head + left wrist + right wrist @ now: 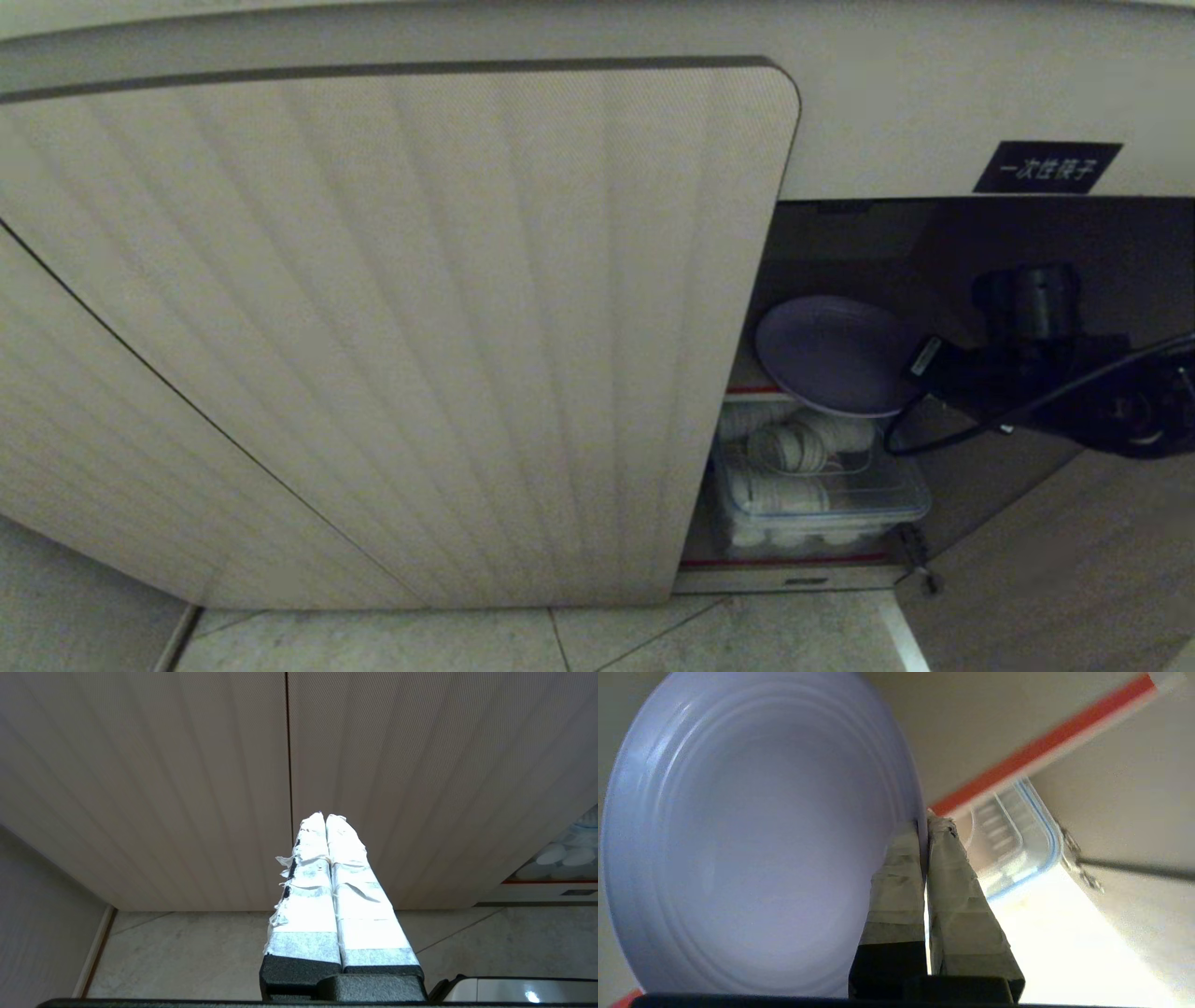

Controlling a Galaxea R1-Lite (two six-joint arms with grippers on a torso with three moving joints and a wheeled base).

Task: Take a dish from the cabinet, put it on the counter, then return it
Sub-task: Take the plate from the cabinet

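While tilted, dish (831, 355) rim in right claw (920, 369)

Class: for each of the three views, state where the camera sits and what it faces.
Head: above, facing the cabinet; right arm shows.
Left wrist: behind the shut left gripper, facing the ribbed door.
Right wrist: behind the right gripper, shut on the dish.
Shared: head and right wrist both show the dish and the clear container.
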